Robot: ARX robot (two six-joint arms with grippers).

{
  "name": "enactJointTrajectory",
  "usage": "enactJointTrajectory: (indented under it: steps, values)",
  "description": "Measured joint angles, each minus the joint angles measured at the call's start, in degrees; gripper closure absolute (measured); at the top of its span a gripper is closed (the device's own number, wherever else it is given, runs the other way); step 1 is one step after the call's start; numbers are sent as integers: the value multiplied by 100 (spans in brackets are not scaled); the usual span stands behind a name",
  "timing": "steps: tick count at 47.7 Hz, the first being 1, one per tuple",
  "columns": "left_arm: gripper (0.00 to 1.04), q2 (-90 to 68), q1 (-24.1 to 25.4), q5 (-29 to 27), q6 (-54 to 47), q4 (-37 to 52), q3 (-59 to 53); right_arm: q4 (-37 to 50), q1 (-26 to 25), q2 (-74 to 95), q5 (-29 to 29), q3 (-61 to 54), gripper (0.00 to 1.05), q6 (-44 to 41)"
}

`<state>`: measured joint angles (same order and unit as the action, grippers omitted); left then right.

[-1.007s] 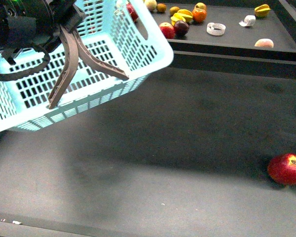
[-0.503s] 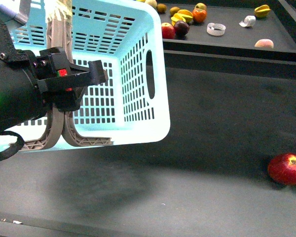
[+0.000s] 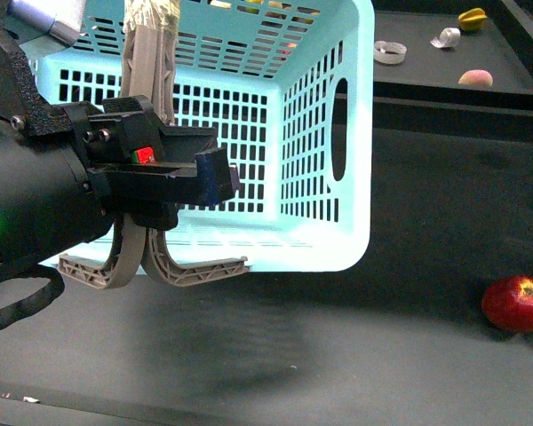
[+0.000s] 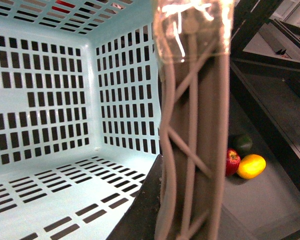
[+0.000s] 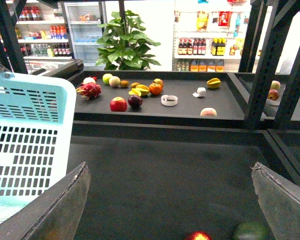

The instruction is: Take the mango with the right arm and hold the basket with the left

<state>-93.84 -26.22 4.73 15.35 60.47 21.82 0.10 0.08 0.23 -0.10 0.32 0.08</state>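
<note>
The turquoise basket (image 3: 320, 133) hangs tilted over the dark table, its open inside facing the front view. My left gripper (image 3: 160, 191) is shut on its grey-brown handles (image 4: 195, 150), which are taped together at one end. The mango (image 4: 251, 166) is a yellow-orange oval lying on the table beside a red apple (image 4: 232, 161) and a dark green fruit (image 4: 242, 143). In the front view only the apple (image 3: 515, 303) shows clearly, at the far right. My right gripper (image 5: 170, 167) is open above the table with nothing between its fingers (image 5: 65, 210); the apple (image 5: 197, 236) lies just under it.
A raised back shelf (image 5: 230, 112) carries several fruits, a tape roll (image 3: 390, 51), a peach (image 3: 475, 78) and a starfruit (image 3: 472, 16). Black frame posts (image 5: 270, 60) stand at the right. The basket (image 5: 25, 140) is close on the right gripper's side.
The left arm has swung the basket to the right and turned it more upright, so it now hides most of the shelf fruit. The apple has not moved.
</note>
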Motion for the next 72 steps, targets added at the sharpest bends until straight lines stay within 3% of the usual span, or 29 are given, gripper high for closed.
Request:
enactJointTrajectory:
  steps: [48,52,60,72]
  values:
    - [99,162,-15,-236,9,-11,0,0,0,0,0,0,8,0]
    - [99,162,-15,-238,9,-11,0,-470,-203,564,-66,214,8,1185]
    - [99,162,-15,-236,7,-11,0,566,-1123,2083,-992,343,8,2173]
    - [99,162,-15,-234,11,-11,0,3121,-2146,5460,-1762,789,8,1631]
